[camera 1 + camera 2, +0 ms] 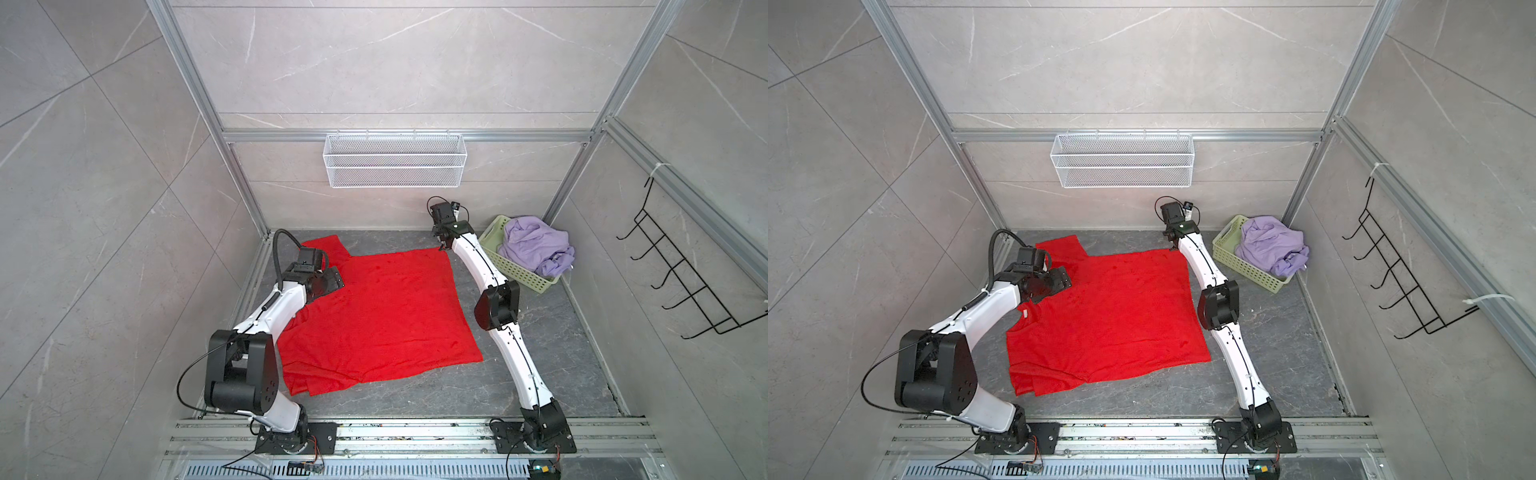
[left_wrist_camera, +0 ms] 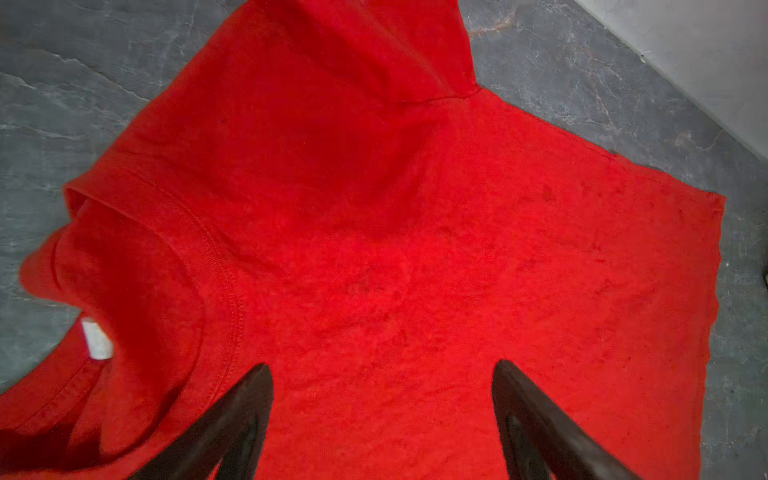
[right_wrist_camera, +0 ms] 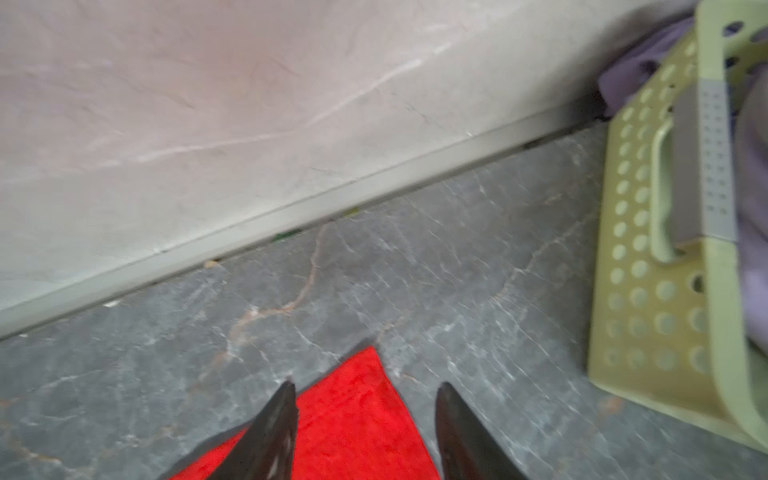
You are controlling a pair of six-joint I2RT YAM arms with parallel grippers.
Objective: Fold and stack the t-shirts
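Left hand (image 2: 380, 365) is wide open with nothing in it, sitting over the collar end of the red tee (image 1: 374, 316), not far from the white neck label (image 2: 97, 340). The shirt's spread mostly flat on the grey worktop (image 1: 415, 395), a bit doubled over at the near left. Right hand (image 3: 365, 384) is at the tee's far right corner, fingers apart, and the corner lies loose between them. Further right, the lilac tee (image 1: 536, 245) is bunched up in the green basket (image 1: 517, 272).
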